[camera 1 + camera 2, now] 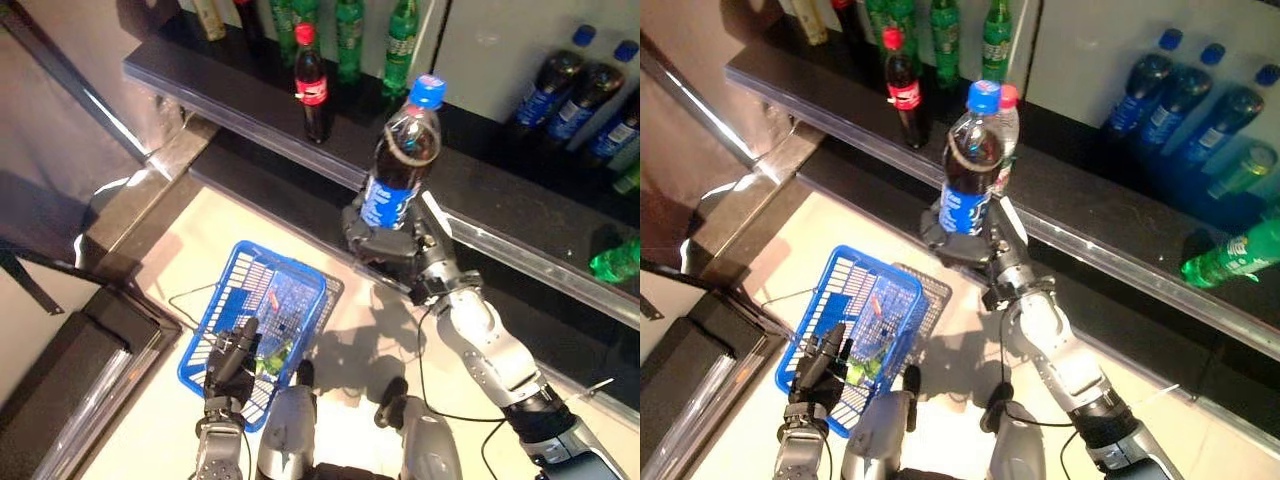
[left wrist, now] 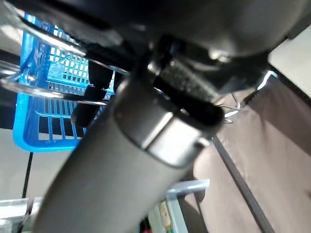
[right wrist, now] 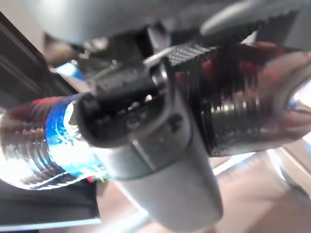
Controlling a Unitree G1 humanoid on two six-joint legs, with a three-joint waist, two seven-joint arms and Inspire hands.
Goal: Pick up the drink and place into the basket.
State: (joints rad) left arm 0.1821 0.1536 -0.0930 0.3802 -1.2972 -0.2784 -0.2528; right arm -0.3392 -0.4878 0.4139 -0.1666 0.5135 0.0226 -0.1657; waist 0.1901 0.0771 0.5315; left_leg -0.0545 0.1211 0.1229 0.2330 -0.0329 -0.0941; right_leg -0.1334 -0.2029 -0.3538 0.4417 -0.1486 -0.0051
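Observation:
A dark cola bottle (image 1: pixel 402 160) with a blue cap and blue label stands upright in my right hand (image 1: pixel 385 243), which is shut round its lower part, lifted in front of the black shelf (image 1: pixel 240 95). The right wrist view shows the same bottle (image 3: pixel 243 111) held across the thumb (image 3: pixel 146 126). The blue wire basket (image 1: pixel 250 320) hangs low to the left of the bottle, with small items inside. My left hand (image 1: pixel 232 362) grips the basket's wire handle, its fingers curled over it.
A red-capped cola bottle (image 1: pixel 311 84) stands on the shelf edge, with green bottles (image 1: pixel 349 38) behind it. Blue-capped dark bottles (image 1: pixel 560 95) stand at the right, and a green bottle (image 1: pixel 615 260) stands on the same shelf. A dark cabinet (image 1: pixel 60 370) is at the lower left.

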